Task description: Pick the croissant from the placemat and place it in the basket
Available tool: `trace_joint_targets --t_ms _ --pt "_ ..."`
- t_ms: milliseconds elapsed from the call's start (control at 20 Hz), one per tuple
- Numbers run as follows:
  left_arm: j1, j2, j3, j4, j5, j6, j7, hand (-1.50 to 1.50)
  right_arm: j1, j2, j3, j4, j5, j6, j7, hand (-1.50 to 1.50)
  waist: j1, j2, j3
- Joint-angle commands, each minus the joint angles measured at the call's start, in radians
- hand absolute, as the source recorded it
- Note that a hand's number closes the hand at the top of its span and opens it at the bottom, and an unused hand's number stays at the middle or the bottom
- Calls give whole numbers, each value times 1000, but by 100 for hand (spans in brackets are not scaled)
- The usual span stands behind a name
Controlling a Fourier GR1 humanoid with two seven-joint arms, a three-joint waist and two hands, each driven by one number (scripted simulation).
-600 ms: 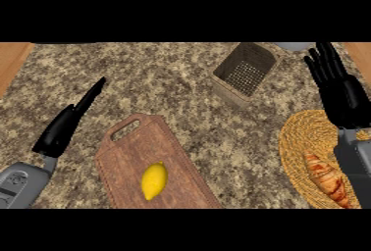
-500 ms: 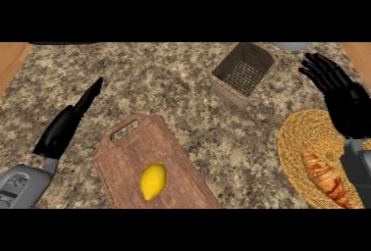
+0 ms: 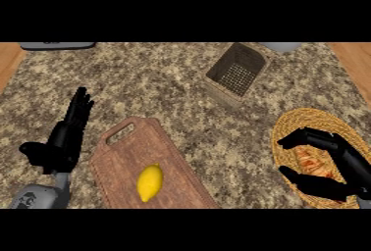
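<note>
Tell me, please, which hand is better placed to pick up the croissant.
Right. The right hand hangs over the croissant on the placemat, fingers and thumb curled round it. The left hand rests open to the left of the cutting board, near the counter's near edge.

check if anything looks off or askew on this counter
Nothing spilled or damaged. The basket and the cutting board holding a lemon both lie at an angle to the counter's edges. The right hand curls round the croissant on the placemat.
</note>
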Motion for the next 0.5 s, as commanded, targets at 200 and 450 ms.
trace_joint_targets --t_ms 200,450 --pt "79 -23 41 -81 46 33 4 0 269 60 18 -149 433 -475 109 -150 -33 -4 -3" --pt "114 -29 38 -112 35 56 4 0 385 -35 -117 -242 663 -570 336 -150 -60 -5 -9"
